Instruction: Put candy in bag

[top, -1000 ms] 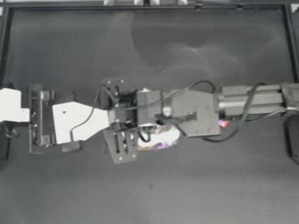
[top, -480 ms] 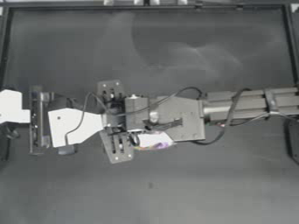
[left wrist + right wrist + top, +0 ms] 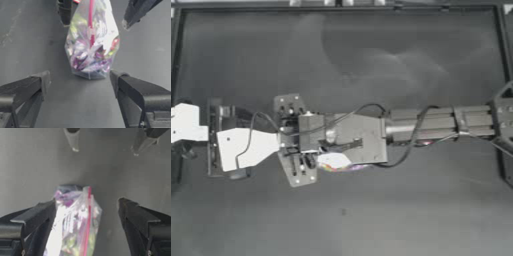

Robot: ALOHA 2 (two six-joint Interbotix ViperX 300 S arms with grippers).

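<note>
No legible txt, labels, brands or nos. anywhere in these views.

Both grippers' jaws spread, facing.

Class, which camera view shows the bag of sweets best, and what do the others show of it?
The left wrist view: the bag shows almost whole, pink-red strip and colourful sweets clear. The right wrist view shows its upper part close up, between open jaws. The top view shows only a sliver beneath the right arm.

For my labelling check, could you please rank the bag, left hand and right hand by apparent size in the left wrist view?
1. left hand, enlarged by nearness to the camera
2. bag
3. right hand, mostly cropped
</note>
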